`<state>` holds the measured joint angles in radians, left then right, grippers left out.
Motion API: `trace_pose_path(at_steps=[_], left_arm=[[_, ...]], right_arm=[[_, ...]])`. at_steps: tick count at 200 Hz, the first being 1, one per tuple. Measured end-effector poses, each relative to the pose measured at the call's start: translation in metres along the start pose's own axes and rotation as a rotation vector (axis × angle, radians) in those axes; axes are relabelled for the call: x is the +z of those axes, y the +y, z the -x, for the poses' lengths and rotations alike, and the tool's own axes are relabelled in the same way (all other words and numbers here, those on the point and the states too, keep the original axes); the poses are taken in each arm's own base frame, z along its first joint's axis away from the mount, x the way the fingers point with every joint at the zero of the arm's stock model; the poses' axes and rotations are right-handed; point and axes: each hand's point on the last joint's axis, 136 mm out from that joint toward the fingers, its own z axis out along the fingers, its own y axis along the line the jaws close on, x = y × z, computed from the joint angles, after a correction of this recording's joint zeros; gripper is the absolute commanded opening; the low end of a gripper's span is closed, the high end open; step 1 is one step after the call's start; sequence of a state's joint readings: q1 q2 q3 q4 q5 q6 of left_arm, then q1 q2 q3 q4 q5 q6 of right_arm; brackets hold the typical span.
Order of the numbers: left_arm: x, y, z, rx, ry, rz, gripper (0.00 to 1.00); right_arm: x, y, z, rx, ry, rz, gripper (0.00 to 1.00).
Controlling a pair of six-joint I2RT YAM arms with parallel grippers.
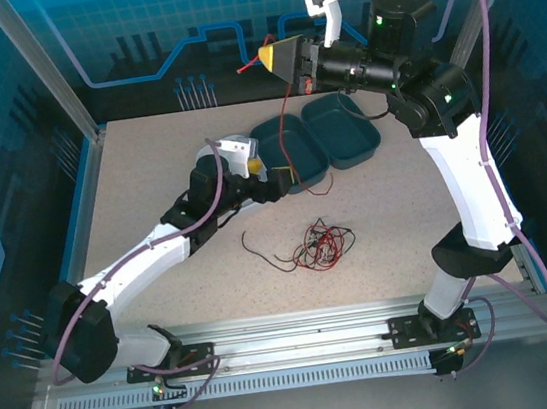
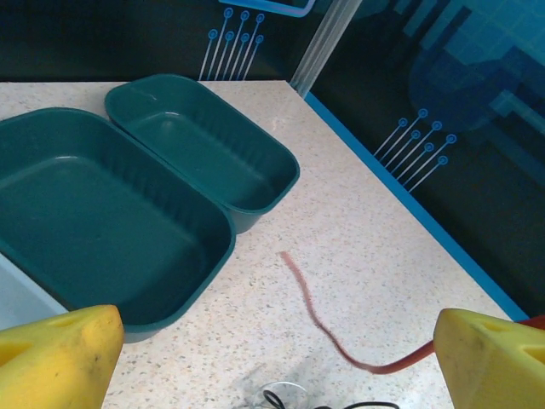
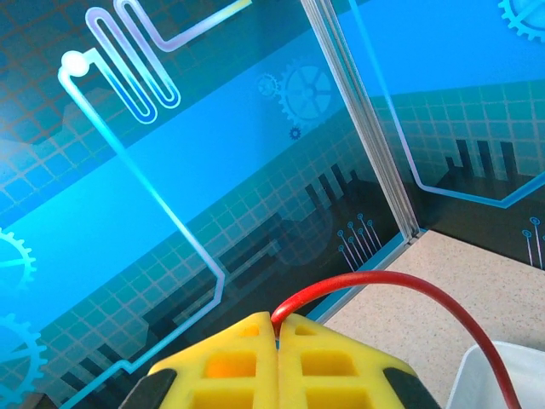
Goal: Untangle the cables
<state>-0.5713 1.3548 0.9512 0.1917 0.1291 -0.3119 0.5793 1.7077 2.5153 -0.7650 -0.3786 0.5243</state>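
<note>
My right gripper [image 1: 270, 59] is raised high at the back of the table, shut on the red cable [image 1: 285, 122]. In the right wrist view the red cable [image 3: 383, 277] arcs out from between the closed yellow fingers [image 3: 247, 358]. It hangs down past the teal containers to a loose end, clear of the red and black tangle [image 1: 314, 244] on the table. My left gripper [image 1: 272, 174] is well above the table beside the containers, open wide. In the left wrist view the blurred red cable [image 2: 328, 328] runs between its fingers [image 2: 60, 358], untouched, with a black cable [image 2: 341, 403] and a pale loop [image 2: 281, 388] just below.
Two open teal containers [image 1: 269, 134] [image 1: 375, 136] stand side by side at the back middle, seen close in the left wrist view [image 2: 85, 221] [image 2: 204, 145]. The table's blue edge [image 2: 400, 200] runs to the right. Enclosure walls surround the table.
</note>
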Motion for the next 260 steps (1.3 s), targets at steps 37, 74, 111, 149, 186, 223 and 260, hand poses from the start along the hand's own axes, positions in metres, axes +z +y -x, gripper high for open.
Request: trace_pose_path(at_steps=[37, 74, 111, 149, 186, 223, 260], left_arm=[[-0.009, 0.006, -0.016, -0.007, 0.011, 0.010, 0.88], [-0.028, 0.027, -0.054, -0.015, 0.050, 0.044, 0.85], [-0.031, 0.030, -0.070, 0.008, 0.071, 0.031, 0.85], [-0.014, 0.038, -0.070, 0.013, 0.058, 0.046, 0.87], [0.009, 0.057, -0.067, -0.034, 0.054, 0.099, 0.50], [0.014, 0.061, -0.052, -0.074, 0.015, 0.089, 0.14], [0.001, 0.068, -0.027, -0.139, -0.027, 0.062, 0.00]], right_arm=[[0.001, -0.001, -0.001, 0.001, 0.002, -0.001, 0.00], [0.002, -0.003, -0.003, 0.004, 0.008, -0.004, 0.00], [0.004, -0.002, -0.002, 0.001, 0.003, 0.004, 0.00], [0.006, -0.002, -0.005, 0.006, 0.012, 0.013, 0.00], [0.007, 0.000, -0.006, 0.011, 0.019, 0.022, 0.00], [0.008, -0.006, -0.013, 0.015, 0.036, 0.004, 0.00], [0.011, -0.020, -0.029, 0.018, 0.080, -0.038, 0.00]])
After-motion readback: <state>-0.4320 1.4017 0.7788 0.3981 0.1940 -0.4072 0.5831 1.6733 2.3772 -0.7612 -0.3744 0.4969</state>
